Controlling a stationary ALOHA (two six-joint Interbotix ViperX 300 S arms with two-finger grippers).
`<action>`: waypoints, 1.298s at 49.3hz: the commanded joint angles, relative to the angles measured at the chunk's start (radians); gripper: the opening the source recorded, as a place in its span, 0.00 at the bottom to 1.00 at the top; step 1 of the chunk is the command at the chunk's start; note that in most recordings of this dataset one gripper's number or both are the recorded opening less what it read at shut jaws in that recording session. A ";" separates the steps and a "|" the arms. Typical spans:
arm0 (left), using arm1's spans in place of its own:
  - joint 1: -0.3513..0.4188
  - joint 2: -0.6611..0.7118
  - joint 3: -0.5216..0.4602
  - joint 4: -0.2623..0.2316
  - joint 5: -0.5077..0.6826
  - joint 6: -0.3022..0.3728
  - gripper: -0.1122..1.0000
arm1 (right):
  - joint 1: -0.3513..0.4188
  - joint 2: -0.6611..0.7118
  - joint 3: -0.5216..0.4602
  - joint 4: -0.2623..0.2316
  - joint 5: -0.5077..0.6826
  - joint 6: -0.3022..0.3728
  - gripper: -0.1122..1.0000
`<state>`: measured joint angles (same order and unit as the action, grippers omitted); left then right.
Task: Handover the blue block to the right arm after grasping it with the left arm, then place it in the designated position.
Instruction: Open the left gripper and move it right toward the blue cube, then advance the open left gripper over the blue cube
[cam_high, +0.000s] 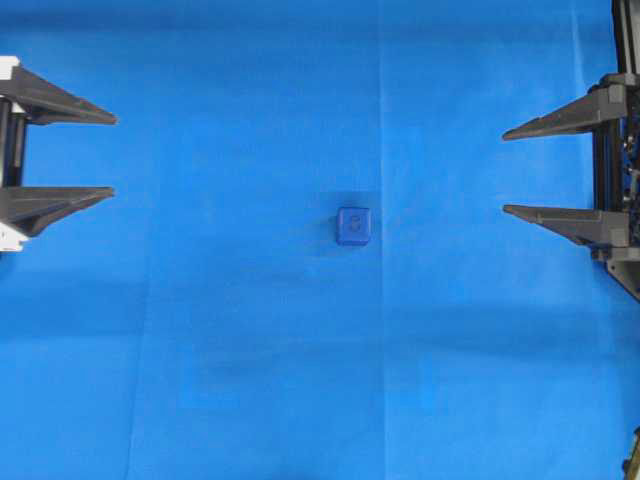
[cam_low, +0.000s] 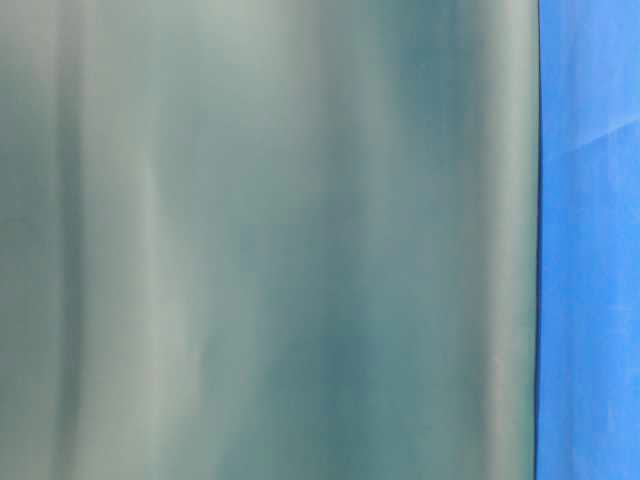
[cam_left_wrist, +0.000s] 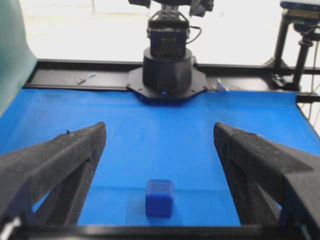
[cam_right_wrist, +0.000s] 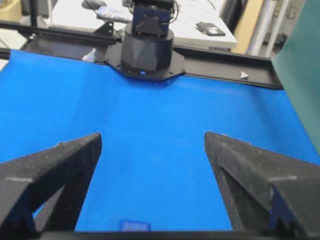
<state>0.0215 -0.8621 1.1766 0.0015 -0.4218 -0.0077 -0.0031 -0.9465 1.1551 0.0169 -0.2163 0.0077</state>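
The small dark-blue cube with rounded edges (cam_high: 353, 226) rests on the bright blue cloth (cam_high: 250, 380), on a faint, slightly darker square patch of cloth (cam_high: 353, 222). The black left gripper with white mount blocks (cam_high: 110, 155) sits level, well left of the cube, its pointed fingers (cam_high: 60, 100) spread wide and holding nothing. The black right gripper (cam_high: 507, 170) sits level, well right of the cube, jaws likewise spread and unloaded. Both point toward the cube.

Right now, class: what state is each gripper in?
Left gripper: open, holding nothing.
Right gripper: open, holding nothing.
The blue block lies on the cloth between them.
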 joint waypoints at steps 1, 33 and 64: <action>0.005 0.061 -0.041 0.002 -0.051 0.002 0.92 | -0.003 0.003 -0.029 0.003 -0.006 0.002 0.96; 0.005 0.626 -0.445 0.002 -0.152 0.005 0.92 | -0.005 0.003 -0.028 0.003 -0.003 0.002 0.96; 0.005 0.790 -0.649 0.002 -0.060 0.006 0.92 | -0.023 0.005 -0.028 0.003 -0.005 0.002 0.96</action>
<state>0.0245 -0.0614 0.5507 0.0015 -0.4817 -0.0031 -0.0215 -0.9465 1.1536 0.0169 -0.2163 0.0077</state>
